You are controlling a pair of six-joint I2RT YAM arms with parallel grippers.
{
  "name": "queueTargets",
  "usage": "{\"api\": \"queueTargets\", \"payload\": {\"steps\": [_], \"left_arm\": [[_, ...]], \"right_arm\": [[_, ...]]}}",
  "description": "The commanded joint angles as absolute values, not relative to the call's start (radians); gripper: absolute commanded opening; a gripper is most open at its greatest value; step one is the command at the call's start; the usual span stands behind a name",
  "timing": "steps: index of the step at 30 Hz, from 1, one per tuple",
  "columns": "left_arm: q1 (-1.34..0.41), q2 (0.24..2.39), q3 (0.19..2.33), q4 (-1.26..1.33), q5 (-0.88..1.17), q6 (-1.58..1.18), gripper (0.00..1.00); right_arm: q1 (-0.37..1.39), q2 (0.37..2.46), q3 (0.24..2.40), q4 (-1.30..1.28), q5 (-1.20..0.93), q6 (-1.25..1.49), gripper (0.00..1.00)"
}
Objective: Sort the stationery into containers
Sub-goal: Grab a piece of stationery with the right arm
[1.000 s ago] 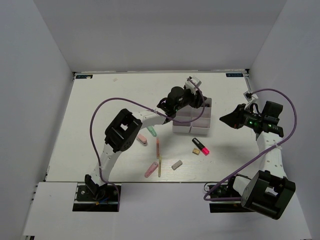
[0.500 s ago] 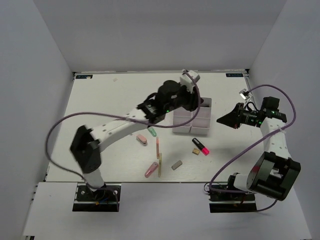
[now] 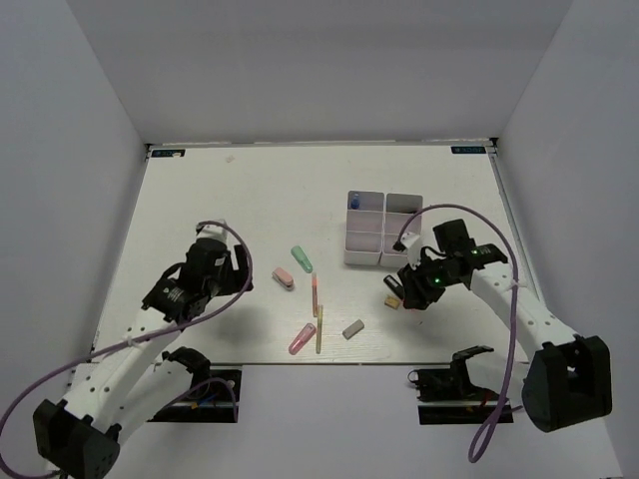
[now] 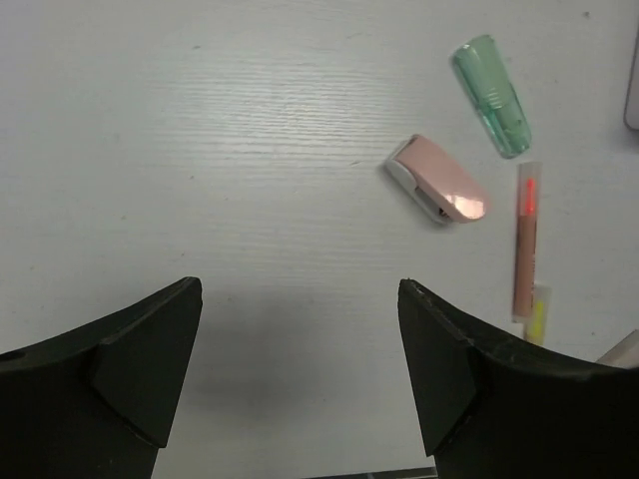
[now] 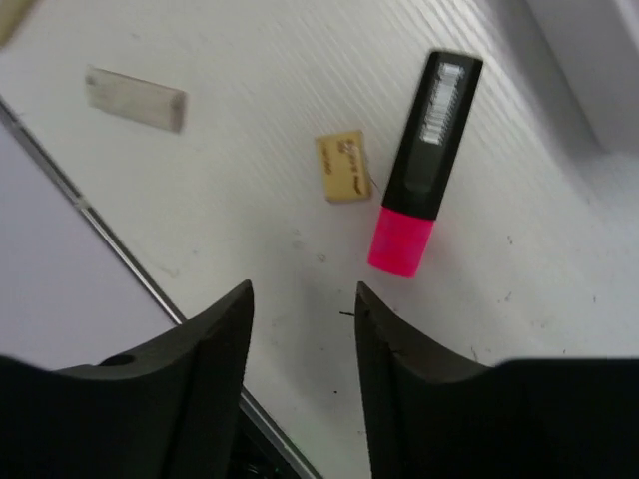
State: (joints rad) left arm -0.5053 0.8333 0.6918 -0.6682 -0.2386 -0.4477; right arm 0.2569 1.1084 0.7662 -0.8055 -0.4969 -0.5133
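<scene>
The table is white, with a faint streaky grain in the left wrist view. The bins are white too, and a blue cap shows in one. One marker is translucent green, and a small piece beside it is glossy pale pink with a white end. One stick is salmon pink with a bright red band, and the other stick is yellow. A second marker is pink. A third marker is black with a pale grey window and a hot-pink cap. One eraser is tan with faint dark print, and the other eraser is plain grey. The arms are white with black joints and black jaws. Their cables are purple.
</scene>
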Motion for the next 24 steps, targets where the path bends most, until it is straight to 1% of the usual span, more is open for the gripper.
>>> {"api": "queueTargets", "payload": {"steps": [1,3,6,9,13,18,24], "left_arm": [[-0.446,0.726,0.661,-0.706,-0.218,-0.453,0.90],[-0.413,0.704,0.624,-0.695,-0.192,-0.446,0.92],[-0.373,0.692,0.581,-0.670,-0.146,-0.442,0.93],[-0.324,0.687,0.554,-0.643,-0.092,-0.439,0.94],[-0.281,0.684,0.548,-0.621,-0.028,-0.434,0.94],[-0.218,0.687,0.538,-0.608,0.063,-0.439,0.94],[-0.206,0.672,0.531,-0.604,0.071,-0.440,0.95]], "right_arm": [[0.339,1.123,0.741,-0.692,-0.239,-0.353,0.51],[0.362,1.176,0.756,-0.695,-0.219,-0.325,0.56],[0.388,1.229,0.779,-0.673,-0.186,-0.304,0.56],[0.410,1.250,0.788,-0.621,-0.155,-0.298,0.60],[0.425,1.279,0.785,-0.559,-0.118,-0.279,0.60],[0.440,1.307,0.770,-0.467,-0.113,-0.268,0.55],[0.462,1.353,0.755,-0.408,-0.089,-0.285,0.54]]}}
